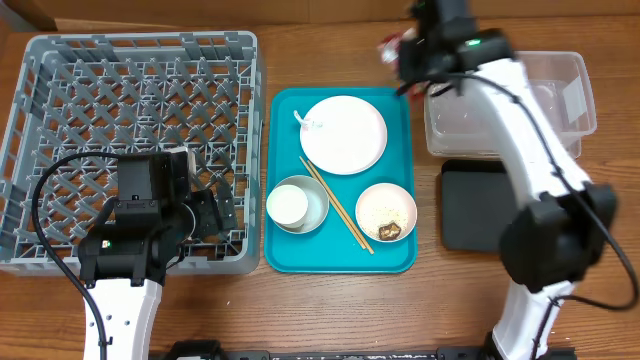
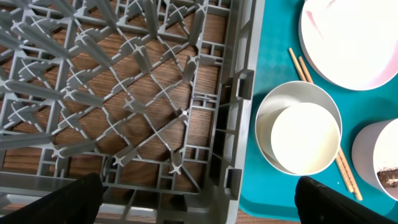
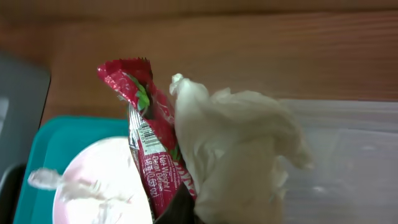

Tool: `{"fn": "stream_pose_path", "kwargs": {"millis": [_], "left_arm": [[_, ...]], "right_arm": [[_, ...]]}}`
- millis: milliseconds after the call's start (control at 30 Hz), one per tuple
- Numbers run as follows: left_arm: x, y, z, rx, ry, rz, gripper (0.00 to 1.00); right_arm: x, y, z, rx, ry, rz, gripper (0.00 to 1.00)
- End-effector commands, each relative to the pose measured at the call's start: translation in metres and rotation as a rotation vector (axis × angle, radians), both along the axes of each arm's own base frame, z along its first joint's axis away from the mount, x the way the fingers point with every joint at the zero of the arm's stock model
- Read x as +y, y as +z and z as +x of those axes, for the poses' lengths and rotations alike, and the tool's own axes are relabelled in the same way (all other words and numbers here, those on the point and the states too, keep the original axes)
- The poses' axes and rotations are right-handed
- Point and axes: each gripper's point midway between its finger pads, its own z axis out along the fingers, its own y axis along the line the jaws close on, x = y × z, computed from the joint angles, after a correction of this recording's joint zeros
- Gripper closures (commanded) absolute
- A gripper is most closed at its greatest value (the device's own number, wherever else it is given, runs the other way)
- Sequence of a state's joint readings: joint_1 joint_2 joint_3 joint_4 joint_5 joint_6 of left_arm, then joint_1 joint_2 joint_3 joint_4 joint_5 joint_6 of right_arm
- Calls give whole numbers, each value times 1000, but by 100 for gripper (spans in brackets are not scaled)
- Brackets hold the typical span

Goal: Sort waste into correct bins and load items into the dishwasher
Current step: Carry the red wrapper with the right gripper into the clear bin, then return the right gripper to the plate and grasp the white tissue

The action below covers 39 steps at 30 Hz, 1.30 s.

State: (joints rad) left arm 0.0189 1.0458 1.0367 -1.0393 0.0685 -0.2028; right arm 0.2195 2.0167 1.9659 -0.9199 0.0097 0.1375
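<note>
Got the red sauce packet (image 3: 148,146) and crumpled napkin (image 3: 239,149) clamped together in the right gripper (image 1: 402,52), up by the teal tray's (image 1: 400,255) far corner. Clear tub (image 1: 565,95) just off to its right. Left gripper (image 2: 199,208) spread open over the dish rack (image 1: 30,100), way farther off.

The only writing I can read is on the red sauce packet (image 3: 142,106) that stands up out of my right end effector (image 1: 398,58). Midway up the packet is a small white barcode (image 3: 143,133); its digits are too fine to read. Below that, closer to my fingers, white lettering runs along the packet and reads "Net Weight". A smaller line beside it is too blurred to read.
</note>
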Motion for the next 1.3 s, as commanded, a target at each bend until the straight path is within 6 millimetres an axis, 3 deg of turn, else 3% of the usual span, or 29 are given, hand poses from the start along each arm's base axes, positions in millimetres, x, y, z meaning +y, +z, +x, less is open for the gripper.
{"fn": "stream_pose_path", "kwargs": {"millis": [0,100,233,300,400,467,533,633,733,833,933,967,1267], "left_arm": [[-3,11,5,-34,-7,-6,0],[-3,11,5,-35,-7,-7,0],[-3,11,6,-36,-7,-7,0],[-3,11,6,-36,-7,-7,0],[-3,11,5,-35,-8,-7,0],[-3,11,6,-35,-8,-7,0],[-3,11,6,-35,-8,-7,0],[-3,11,6,-35,-8,-7,0],[-3,11,6,-36,-7,-7,0],[-3,11,6,-36,-7,-7,0],[-3,11,6,-36,-7,-7,0],[-3,11,6,-36,-7,-7,0],[-3,11,5,-35,-7,-7,0]], "right_arm": [[-43,29,7,-61,-104,6,96],[-79,27,8,-52,-180,-6,96],[-121,-2,3,35,-293,0,92],[-131,-14,1,63,-323,5,82],[-142,-30,-1,100,-345,5,75],[-142,-30,0,97,-343,12,41],[-140,-23,1,83,-332,23,30],[-115,-7,0,66,-253,120,28],[-74,8,-8,72,-128,238,28],[-33,8,-22,111,-1,268,28],[1,-4,-36,157,107,218,28],[21,-15,-44,192,145,180,28],[102,-81,-63,306,289,90,25]]}}
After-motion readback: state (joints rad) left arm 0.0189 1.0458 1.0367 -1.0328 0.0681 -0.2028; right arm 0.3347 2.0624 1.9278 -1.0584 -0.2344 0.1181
